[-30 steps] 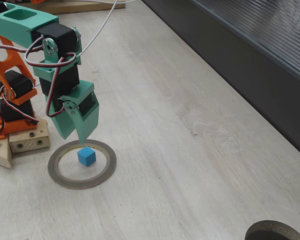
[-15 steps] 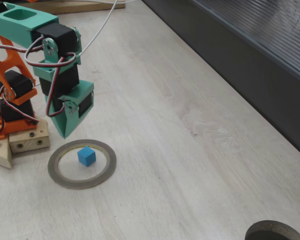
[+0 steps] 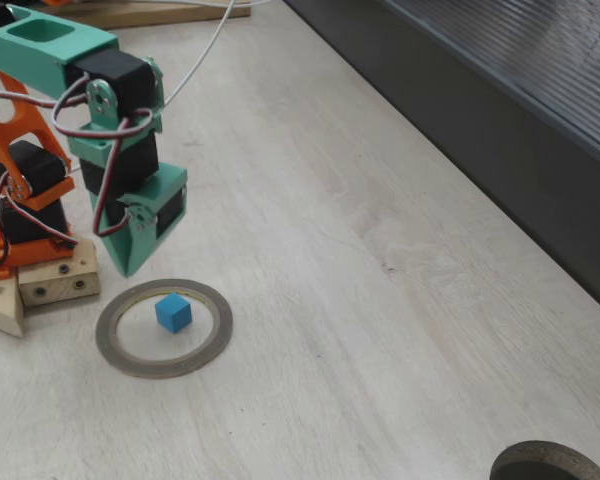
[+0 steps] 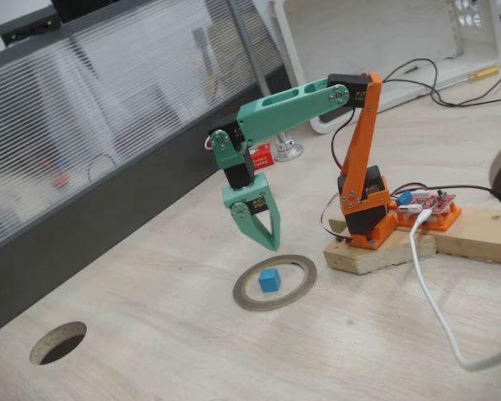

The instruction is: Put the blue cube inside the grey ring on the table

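Note:
The blue cube (image 3: 173, 313) (image 4: 270, 279) lies on the table (image 3: 380, 300) inside the grey ring (image 3: 220, 330) (image 4: 305, 271), a little toward the ring's far side and touching nothing. My green gripper (image 3: 130, 270) (image 4: 273, 246) hangs just above the ring's edge on the arm's side, pointing down. Its two fingers meet at the tips and hold nothing. A clear gap separates the tips from the cube.
The orange arm base sits on wooden blocks (image 3: 40, 285) (image 4: 384, 251) close to the ring. A dark ribbed panel (image 3: 500, 100) (image 4: 83, 209) runs along the table's far side. A round hole in the table lies farther off. A white cable (image 4: 434, 309) trails near the base.
A second ago the fingers stood spread open just over the ring; they have since come together. Cube and ring have not moved.

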{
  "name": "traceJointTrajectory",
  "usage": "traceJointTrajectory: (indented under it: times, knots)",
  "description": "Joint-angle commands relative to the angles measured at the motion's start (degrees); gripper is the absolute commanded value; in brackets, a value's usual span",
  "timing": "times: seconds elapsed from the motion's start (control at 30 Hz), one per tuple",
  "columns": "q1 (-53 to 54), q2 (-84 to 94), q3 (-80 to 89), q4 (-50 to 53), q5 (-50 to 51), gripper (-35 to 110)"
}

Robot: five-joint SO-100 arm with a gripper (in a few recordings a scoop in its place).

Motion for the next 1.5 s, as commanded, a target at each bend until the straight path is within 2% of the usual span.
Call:
traceJointTrajectory:
  times: [0.0, 0.1, 0.33, 1.47]
  knots:
    - [1.14, 2.81, 3.08, 6.59, 0.97, 1]
    - [1.14, 6.77, 3.87, 10.2, 0.97, 1]
    - [1.14, 12.92, 3.96, 11.07, 0.97, 1]
    - [0.97, 12.04, 3.96, 10.63, 0.7, 1]
